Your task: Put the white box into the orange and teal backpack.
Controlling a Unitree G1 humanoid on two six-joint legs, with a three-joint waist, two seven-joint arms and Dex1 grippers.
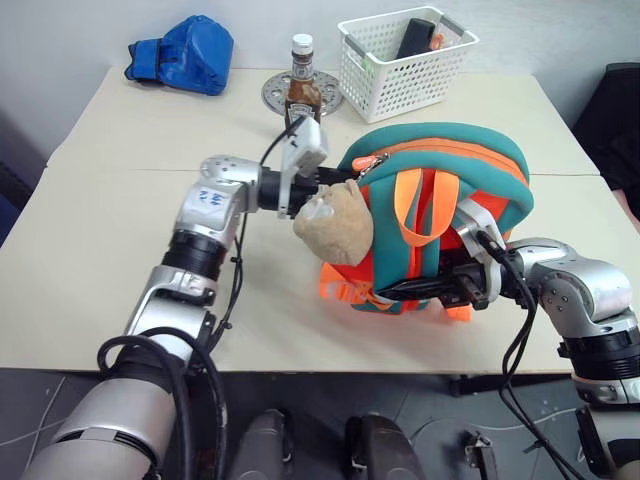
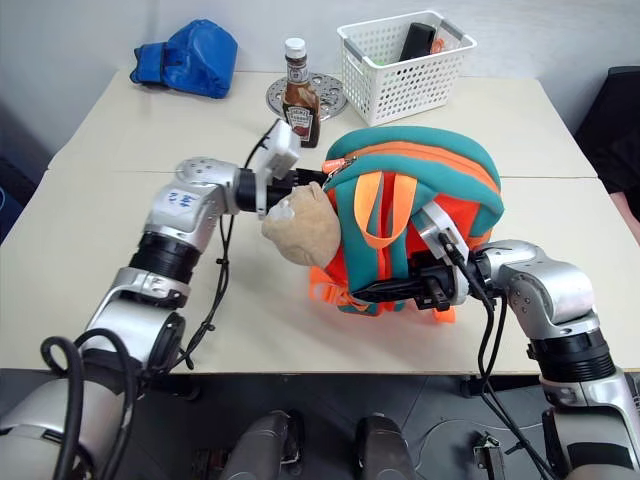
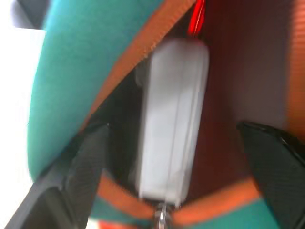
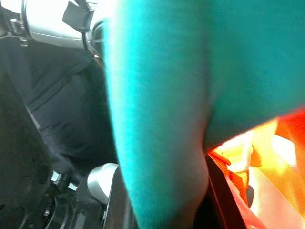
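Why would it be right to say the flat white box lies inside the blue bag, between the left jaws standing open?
It isn't right. The flat white box lies inside the orange and teal backpack, as the left wrist view shows; the left jaws do stand open.

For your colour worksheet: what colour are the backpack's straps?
Bright orange straps on the backpack, best in the right eye view.

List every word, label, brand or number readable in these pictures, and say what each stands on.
Sauce bottle: it carries a label, but the print is too small to read.
Left arm: a small blue mark on the silver shell, too small to read.
White box: no lettering can be made out on the side seen inside the orange and teal backpack.
No other text is legible.
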